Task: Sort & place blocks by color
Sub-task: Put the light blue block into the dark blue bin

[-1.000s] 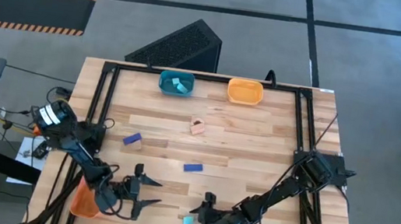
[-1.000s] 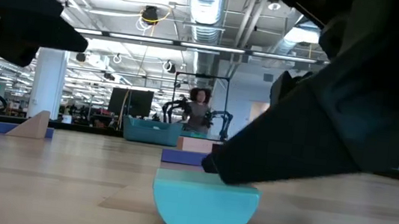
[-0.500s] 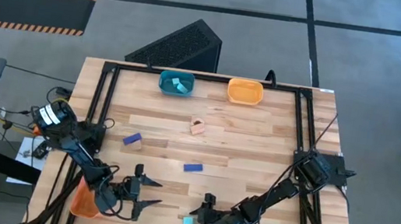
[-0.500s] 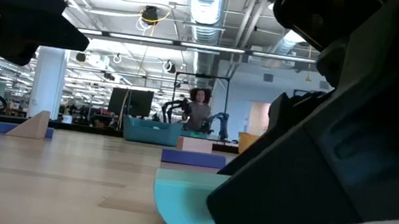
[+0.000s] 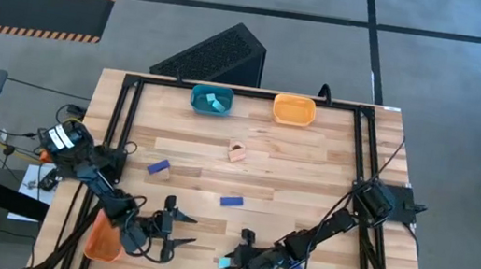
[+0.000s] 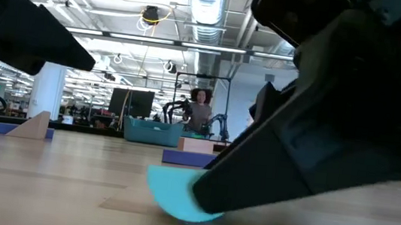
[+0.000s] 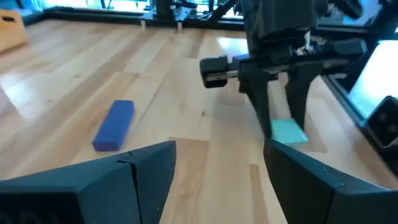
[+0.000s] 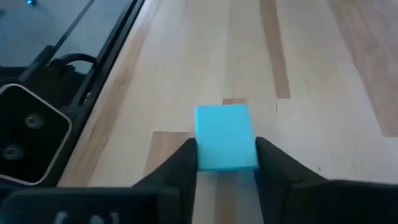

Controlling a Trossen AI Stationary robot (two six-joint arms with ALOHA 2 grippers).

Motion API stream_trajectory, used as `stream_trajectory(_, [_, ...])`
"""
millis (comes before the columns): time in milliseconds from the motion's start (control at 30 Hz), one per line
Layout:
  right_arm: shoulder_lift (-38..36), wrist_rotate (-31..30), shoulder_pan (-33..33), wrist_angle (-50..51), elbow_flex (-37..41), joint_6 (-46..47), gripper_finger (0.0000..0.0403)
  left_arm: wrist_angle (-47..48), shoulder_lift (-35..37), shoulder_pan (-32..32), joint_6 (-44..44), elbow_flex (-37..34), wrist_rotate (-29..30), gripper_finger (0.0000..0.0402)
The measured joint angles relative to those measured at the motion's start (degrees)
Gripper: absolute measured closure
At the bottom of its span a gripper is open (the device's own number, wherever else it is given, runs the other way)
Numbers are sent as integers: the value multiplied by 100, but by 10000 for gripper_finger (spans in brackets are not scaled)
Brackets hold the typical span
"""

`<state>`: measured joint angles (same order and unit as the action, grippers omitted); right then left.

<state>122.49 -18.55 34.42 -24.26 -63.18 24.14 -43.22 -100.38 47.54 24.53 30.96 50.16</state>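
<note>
A: How far has the sorting got?

B: Not far, judging by what lies about. The teal tray (image 5: 211, 100) at the far edge holds at least one cyan piece, and the orange tray (image 5: 294, 110) beside it looks bare. Two dark blue blocks, one (image 5: 158, 167) towards the left and one (image 5: 231, 201) mid-table, lie loose, and a tan block (image 5: 237, 152) sits nearer the trays.

A: And the right arm?

B: The right pincer (image 5: 242, 265) is low at the near edge, its fingers clenched on either side of the cyan block (image 8: 225, 136), which seems to rest on the tabletop (image 5: 312, 163) or barely off it. So that pickup looks like the step in hand.

A: The left one?

B: The left pincer (image 5: 178, 231) hovers near the front left, fingers spread, grasping nothing.

A: Room to move?

B: The carry to the teal tray runs across open wood, though the mid-table blue block lies close to that line. The near edge is just behind the right pincer, and the left pincer is close by.
</note>
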Motion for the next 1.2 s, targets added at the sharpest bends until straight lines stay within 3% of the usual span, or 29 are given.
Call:
stream_trajectory(200, [-723,-90,-350,1113,21,-527,287,235,367,-447,-705,0,238,168])
stream_trajectory(333, [-1465,-253,-666,1694,428,-747,282,1264,1185,-984,-1154,0,297,168])
stream_trajectory(467, [-2549,-967,-1051,1965,1222,-813,279,2549,2211,-1788,-1189,-193,198,168])
stream_trajectory(533, [-3170,-1454,-1259,2046,1673,-771,279,2754,2725,-2290,-1353,-494,-108,168])
stream_trajectory(667, [-4530,-2472,-1613,2259,2353,-725,279,2296,3642,-3333,-2110,-1217,-1144,168])
stream_trajectory(833, [-6028,-4040,-2036,2998,2357,-1006,277,1951,4572,-4460,-2952,-1454,-2378,168])
stream_trajectory(900, [-6590,-4354,-2234,3034,2275,-1343,277,1948,4889,-4812,-3179,-1300,-2833,168])
stream_trajectory(1067, [-7631,-4450,-2837,2987,1921,-1700,276,1921,5437,-5437,-3036,-557,-3748,168])
stream_trajectory(1200, [-8180,-4114,-3252,2997,1756,-1714,276,1930,5532,-5757,-2420,-192,-3700,168])
